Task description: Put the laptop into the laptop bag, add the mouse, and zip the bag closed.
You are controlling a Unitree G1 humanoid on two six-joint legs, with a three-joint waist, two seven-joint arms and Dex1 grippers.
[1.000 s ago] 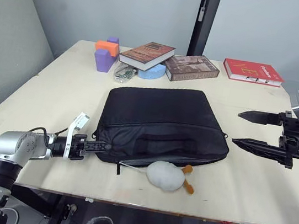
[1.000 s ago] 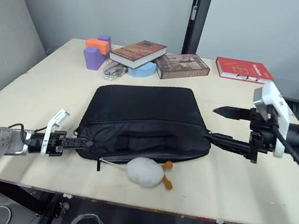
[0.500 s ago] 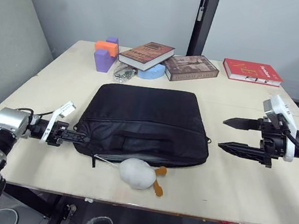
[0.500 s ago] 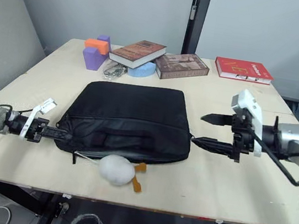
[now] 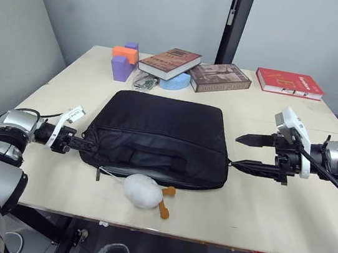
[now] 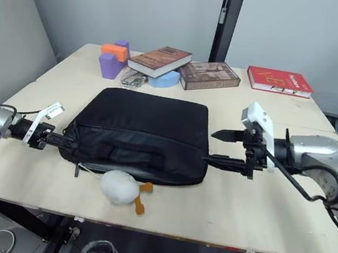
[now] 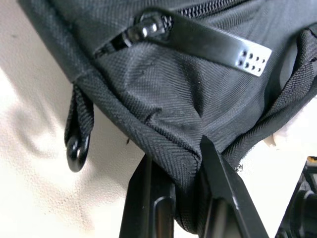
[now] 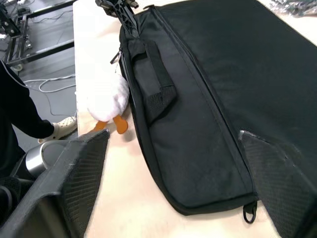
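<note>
Black fabric sits right at your left gripper [image 7: 183,163]: its jaws are pinched shut on the near left corner of the laptop bag [image 5: 158,137], just below the zip pull. Beside that edge, toward you, lies a fluffy white toy [image 5: 142,192] with orange feet, touching or nearly touching the bag. The bag lies flat mid-tabletop [image 5: 283,212] and looks zipped along most of its edge. Your right gripper [image 5: 254,154] waits at the bag's right end with jaws spread wide, gripping nothing, the lower finger almost at the corner ring.

Risks, as I judge them: pull with the left and the whole bag may slide instead of staying braced, dragging the toy with it; the wide right jaws could snag the corner ring or strap handle rather than the zip pull.

Farther back stand purple and orange blocks [image 5: 122,63], two stacked books [image 5: 192,70] and a red book [image 5: 288,82].

Your left wrist view alone shows the pinch and zip slider close up; your right wrist view reveals a person's dark trouser leg beyond the tabletop.
</note>
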